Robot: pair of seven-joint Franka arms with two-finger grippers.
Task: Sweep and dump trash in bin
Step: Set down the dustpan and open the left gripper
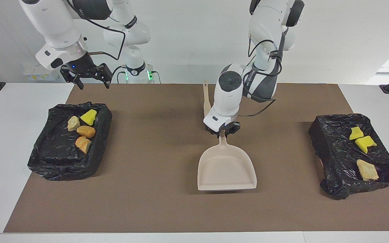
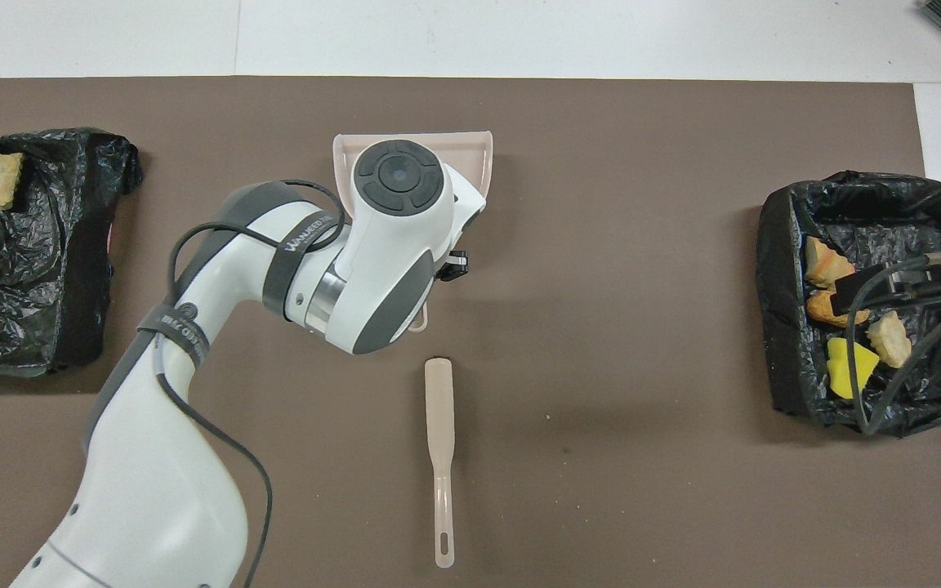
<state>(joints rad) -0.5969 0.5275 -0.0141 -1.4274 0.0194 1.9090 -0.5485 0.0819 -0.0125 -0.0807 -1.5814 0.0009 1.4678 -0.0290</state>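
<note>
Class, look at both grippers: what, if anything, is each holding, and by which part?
The left gripper holds the beige dustpan by its handle. The right gripper is open over the table, holding nothing.
</note>
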